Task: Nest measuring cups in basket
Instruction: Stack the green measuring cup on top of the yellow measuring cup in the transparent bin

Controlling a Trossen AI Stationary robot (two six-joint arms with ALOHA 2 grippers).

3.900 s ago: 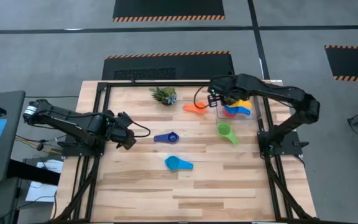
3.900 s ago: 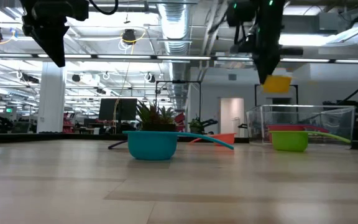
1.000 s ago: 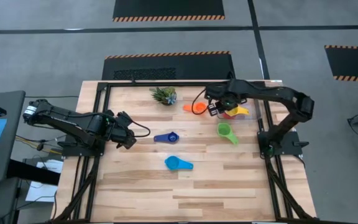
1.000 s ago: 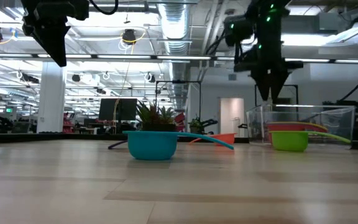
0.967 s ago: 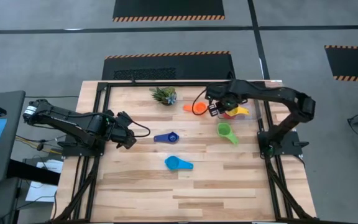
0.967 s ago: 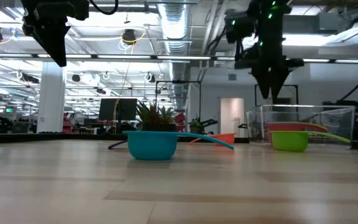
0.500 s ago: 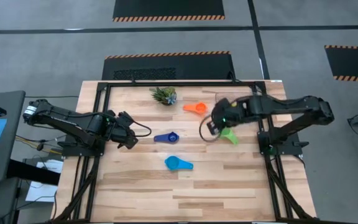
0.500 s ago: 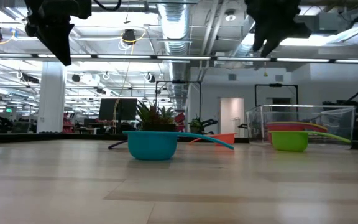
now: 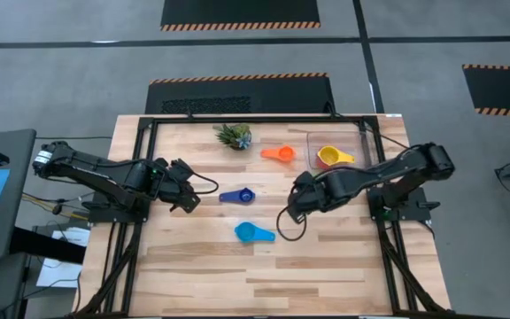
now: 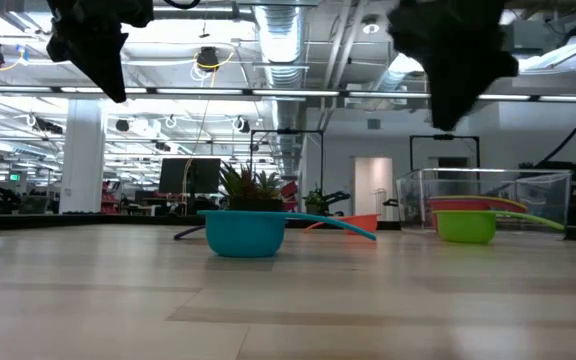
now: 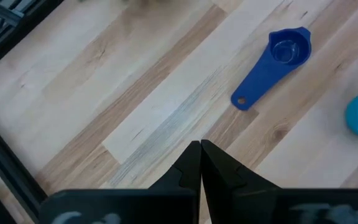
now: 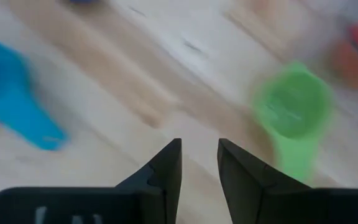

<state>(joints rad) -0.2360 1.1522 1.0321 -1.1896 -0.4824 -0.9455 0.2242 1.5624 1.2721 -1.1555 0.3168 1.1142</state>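
We see the right gripper (image 9: 296, 202) raised over the middle of the table (image 9: 326, 257), its fingers (image 12: 166, 163) narrowly parted and holding nothing. The basket (image 9: 361, 142) sits at the far right corner with a yellow cup (image 9: 330, 157) on top of the cups inside. The orange cup (image 9: 279, 153) lies just left of it, by the far edge. The green cup (image 12: 294, 107) lies under the right arm. The dark blue cup (image 9: 237, 196) and light blue cup (image 9: 253, 233) lie mid-table. The left gripper (image 9: 189, 194) hangs near the left edge, fingers (image 11: 191, 168) pressed together
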